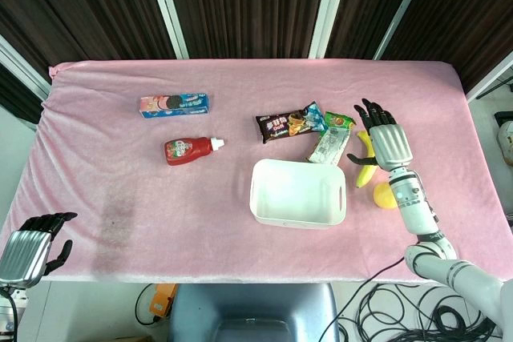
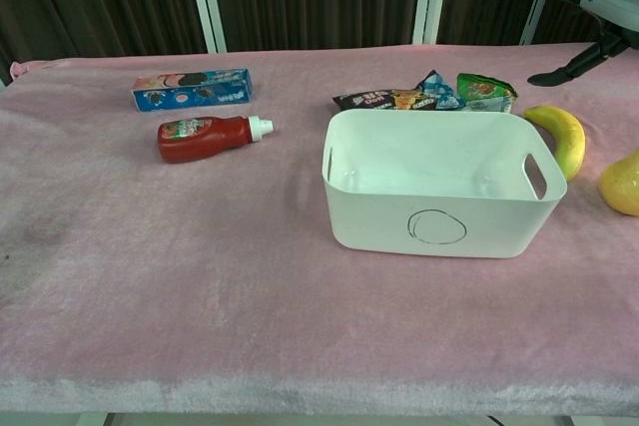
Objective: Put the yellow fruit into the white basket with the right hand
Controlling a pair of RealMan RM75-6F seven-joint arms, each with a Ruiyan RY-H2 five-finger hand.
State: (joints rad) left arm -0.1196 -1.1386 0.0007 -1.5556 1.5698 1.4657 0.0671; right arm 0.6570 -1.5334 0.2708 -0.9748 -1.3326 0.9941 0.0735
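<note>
A yellow banana [image 1: 365, 171] [image 2: 564, 137] lies on the pink cloth just right of the white basket [image 1: 255, 191] [image 2: 439, 216]. A rounder yellow fruit [image 1: 385, 195] [image 2: 622, 183] sits in front of it, near the basket's right front corner. My right hand [image 1: 385, 138] [image 2: 595, 5] hovers over the banana's far end, fingers spread and holding nothing. It hides part of the banana in the head view. The basket holds nothing. My left hand [image 1: 32, 247] hangs off the table's near left corner, holding nothing, its fingers loosely apart.
Behind the basket lie several snack packets [image 1: 290, 124] [image 2: 397, 100], a silver one [image 1: 327, 146] and a green one [image 1: 340, 121] [image 2: 486, 90]. A red ketchup bottle [image 1: 191, 150] [image 2: 210, 137] and a blue cookie box [image 1: 175, 104] [image 2: 192, 89] lie at the left.
</note>
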